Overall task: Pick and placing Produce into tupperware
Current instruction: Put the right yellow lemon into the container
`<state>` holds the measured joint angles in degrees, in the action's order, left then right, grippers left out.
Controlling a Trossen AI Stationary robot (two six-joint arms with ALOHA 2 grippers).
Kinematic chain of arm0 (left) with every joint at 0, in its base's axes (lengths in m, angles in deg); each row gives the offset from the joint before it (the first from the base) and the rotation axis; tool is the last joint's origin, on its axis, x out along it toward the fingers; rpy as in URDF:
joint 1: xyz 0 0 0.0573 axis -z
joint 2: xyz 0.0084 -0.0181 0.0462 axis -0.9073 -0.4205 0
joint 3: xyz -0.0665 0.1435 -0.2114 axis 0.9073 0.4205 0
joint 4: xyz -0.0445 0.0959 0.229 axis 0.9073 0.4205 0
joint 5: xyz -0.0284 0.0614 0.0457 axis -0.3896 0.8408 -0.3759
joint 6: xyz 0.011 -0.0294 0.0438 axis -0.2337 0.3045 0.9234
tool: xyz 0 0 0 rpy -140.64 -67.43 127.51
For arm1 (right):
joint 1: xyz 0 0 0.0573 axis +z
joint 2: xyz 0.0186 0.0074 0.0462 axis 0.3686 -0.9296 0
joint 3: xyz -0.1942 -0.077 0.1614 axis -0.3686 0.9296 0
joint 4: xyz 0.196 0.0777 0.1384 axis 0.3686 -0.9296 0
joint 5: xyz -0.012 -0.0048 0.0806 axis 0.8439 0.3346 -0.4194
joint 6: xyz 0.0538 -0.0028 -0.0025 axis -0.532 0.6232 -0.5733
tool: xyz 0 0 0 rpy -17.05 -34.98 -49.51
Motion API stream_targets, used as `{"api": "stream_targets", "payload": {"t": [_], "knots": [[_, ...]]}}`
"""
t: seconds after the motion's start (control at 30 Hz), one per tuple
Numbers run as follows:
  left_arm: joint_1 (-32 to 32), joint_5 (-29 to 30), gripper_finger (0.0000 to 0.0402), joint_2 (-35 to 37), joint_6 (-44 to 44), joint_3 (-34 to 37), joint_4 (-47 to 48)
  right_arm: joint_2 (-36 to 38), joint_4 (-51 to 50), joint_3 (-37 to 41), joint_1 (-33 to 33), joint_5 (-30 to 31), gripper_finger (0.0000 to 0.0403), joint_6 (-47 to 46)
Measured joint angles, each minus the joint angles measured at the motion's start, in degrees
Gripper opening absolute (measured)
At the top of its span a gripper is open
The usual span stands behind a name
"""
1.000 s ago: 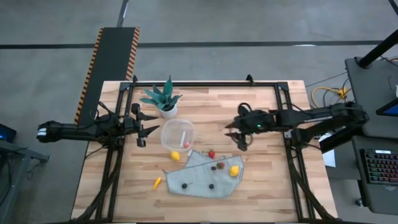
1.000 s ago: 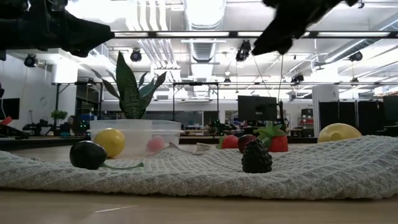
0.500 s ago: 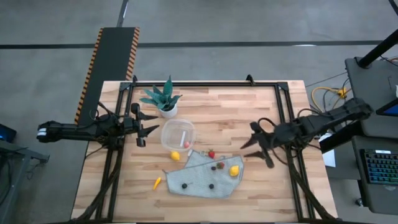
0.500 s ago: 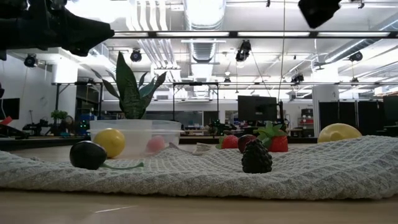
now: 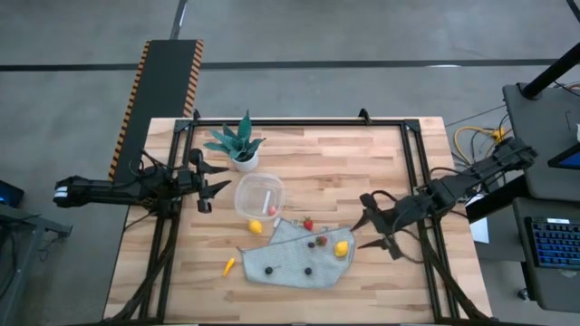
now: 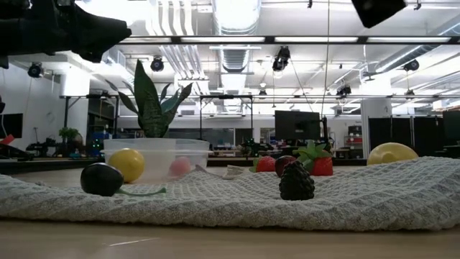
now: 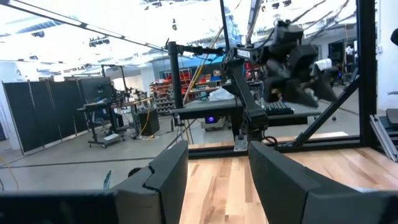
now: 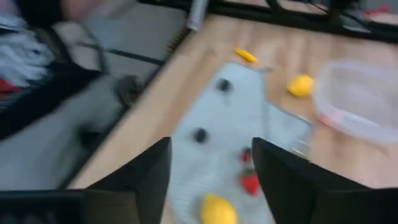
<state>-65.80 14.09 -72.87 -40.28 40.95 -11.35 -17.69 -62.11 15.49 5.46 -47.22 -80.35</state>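
Note:
The clear round tupperware [image 5: 260, 195] stands on the table with a pink piece inside it. A yellow lemon [image 5: 256, 226] lies beside its near rim. A grey knit cloth [image 5: 299, 255] carries another lemon [image 5: 341, 247], dark berries [image 5: 308, 270] and, at its far edge, a red strawberry [image 5: 308, 224]. An orange carrot [image 5: 229, 266] lies on bare wood left of the cloth. My right gripper [image 5: 364, 231] hovers open just right of the cloth, with the lemon [image 8: 217, 211] and strawberry [image 8: 250, 182] ahead of its fingers. My left gripper [image 5: 215, 181] waits open, left of the tupperware.
A green spiky plant in a white pot [image 5: 239, 147] stands just beyond the tupperware. A black metal frame [image 5: 299, 121] borders the table. Bare wood lies open on the table's right half and along the near edge.
My right gripper has drawn back from beside the tupperware, moving toward the table's right and near edges, and now hangs right of the cloth. The left arm and all the produce have stayed put.

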Motion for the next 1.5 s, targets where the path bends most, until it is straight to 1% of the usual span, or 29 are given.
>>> {"api": "stream_targets", "payload": {"t": [0.07, 0.13, 0.2, 0.27, 0.37, 0.53, 0.73, 0.83, 1.07, 1.27, 1.5], "knots": [[0.0, 0.3, 0.0157, 0.0, 0.1, 0.1, 0.0, -2.1, -3.3, -2.0, 0.2, 3.3, 0.0258, 0.1], [0.0, 0.6, 0.0157, -0.1, 0.1, 0.2, 0.2, -4.8, -7.8, -4.7, 0.2, 5.2, 0.0284, 1.3], [0.0, 0.9, 0.0157, 0.0, 0.1, 0.2, 0.1, -7.9, -12.9, -8.0, 0.2, 5.3, 0.0303, 1.4], [0.0, 1.3, 0.0157, 0.0, 0.1, 0.4, 0.1, -11.2, -17.6, -11.9, 0.2, 5.3, 0.0312, 1.4], [0.0, 1.8, 0.0157, -0.1, 0.1, 0.6, 0.3, -16.5, -24.9, -18.3, 0.2, 5.3, 0.0313, 1.5], [0.0, 1.8, 0.0157, -0.3, 0.1, 0.6, 0.3, -25.5, -35.6, -29.1, 0.2, 5.3, 0.0302, 1.6], [0.0, 1.8, 0.0157, -0.4, 0.1, 0.6, 0.3, -35.0, -46.9, -38.1, 0.2, 5.2, 0.0297, 1.5], [0.0, 1.8, 0.0157, -0.6, 0.1, 0.6, 0.3, -38.4, -48.3, -39.7, 0.1, 5.4, 0.0297, 1.3], [0.0, 1.7, 0.0157, -0.6, 0.1, 0.6, 0.3, -43.0, -48.0, -39.4, 0.2, 5.4, 0.0297, -2.1], [0.0, 1.7, 0.0157, -1.0, 0.1, 0.6, 0.4, -44.0, -44.9, -37.6, 0.2, 5.0, 0.0297, -5.2], [0.0, 1.7, 0.0157, -1.3, 0.1, 0.7, 0.4, -44.1, -40.7, -36.0, 0.2, 4.8, 0.0297, -6.6]]}}
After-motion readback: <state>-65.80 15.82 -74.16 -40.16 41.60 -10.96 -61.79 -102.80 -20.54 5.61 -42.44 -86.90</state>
